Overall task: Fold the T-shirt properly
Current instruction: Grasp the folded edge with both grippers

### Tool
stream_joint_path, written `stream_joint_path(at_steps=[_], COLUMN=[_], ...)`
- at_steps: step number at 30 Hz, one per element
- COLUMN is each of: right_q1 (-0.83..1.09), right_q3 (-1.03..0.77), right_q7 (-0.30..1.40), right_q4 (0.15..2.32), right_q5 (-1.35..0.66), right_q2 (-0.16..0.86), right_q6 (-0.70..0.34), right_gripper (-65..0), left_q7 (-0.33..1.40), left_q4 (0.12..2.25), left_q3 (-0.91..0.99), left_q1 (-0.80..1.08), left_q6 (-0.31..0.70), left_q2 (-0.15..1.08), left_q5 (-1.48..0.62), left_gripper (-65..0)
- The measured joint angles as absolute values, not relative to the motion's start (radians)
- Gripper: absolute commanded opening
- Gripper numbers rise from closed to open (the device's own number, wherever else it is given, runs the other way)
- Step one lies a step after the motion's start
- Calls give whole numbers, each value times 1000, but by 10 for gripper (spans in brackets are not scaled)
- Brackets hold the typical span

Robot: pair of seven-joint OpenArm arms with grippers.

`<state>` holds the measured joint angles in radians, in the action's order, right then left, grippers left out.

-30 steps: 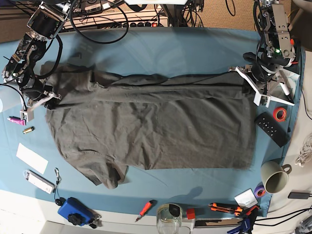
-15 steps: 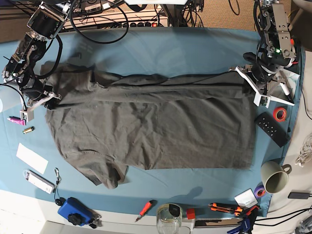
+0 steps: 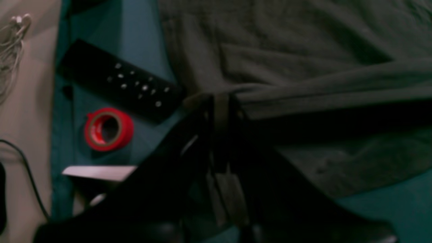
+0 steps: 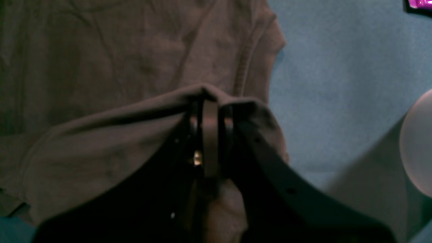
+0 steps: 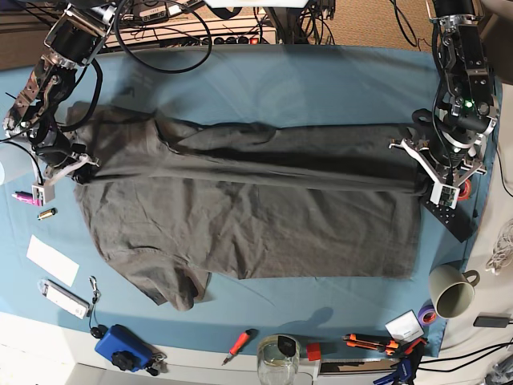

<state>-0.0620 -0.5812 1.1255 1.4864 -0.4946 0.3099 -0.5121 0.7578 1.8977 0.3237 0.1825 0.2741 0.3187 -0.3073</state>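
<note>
The dark grey-brown T-shirt [image 5: 248, 212] lies spread across the blue table cloth [image 5: 321, 80], with its far long edge lifted and pulled over the body as a fold. On the base view's right, my left gripper [image 5: 423, 170] is shut on the hem end of that fold. The left wrist view shows the pinched T-shirt [image 3: 303, 50] at the left gripper [image 3: 220, 98]. At the base view's left, my right gripper [image 5: 70, 163] is shut on the shoulder end. In the right wrist view, T-shirt [image 4: 101, 50] fabric bunches over the right gripper [image 4: 209, 101], near a ribbed seam.
A black remote [image 5: 450, 218] and a red tape roll [image 3: 108, 128] lie right beside the left gripper. A mug [image 5: 453, 290] stands at the front right. Along the left and front edges are a pink item [image 5: 26, 198], a white card [image 5: 52, 261], a blue device [image 5: 124, 349] and a screwdriver [image 5: 239, 343].
My left gripper has moved toward the table's front, drawing the shirt's far edge further over the body. The right gripper has shifted only slightly the same way.
</note>
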Motion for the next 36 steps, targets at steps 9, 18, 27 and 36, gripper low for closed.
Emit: stream_joint_path(at_steps=[9, 18, 27, 36], right_q1=[-67, -69, -148, -158], right_q3=[-581, -581, -581, -582], right_q7=[1126, 1096, 1111, 1140], right_q4=[1486, 1486, 1486, 1486], right_q5=[-495, -495, -490, -483], right_q2=[310, 310, 310, 310], right_q6=[-512, -513, -577, -577], right_gripper=[-650, -650, -569, -459], left_q7=[761, 761, 761, 761], left_q4=[1721, 1700, 1700, 1700], left_q3=[323, 323, 323, 323], left_q1=[99, 69, 69, 69], left_q6=[293, 292, 292, 288], left_q2=[318, 319, 319, 319], left_q5=[-365, -367, -366, -362], left_gripper=[-650, -650, -584, -542])
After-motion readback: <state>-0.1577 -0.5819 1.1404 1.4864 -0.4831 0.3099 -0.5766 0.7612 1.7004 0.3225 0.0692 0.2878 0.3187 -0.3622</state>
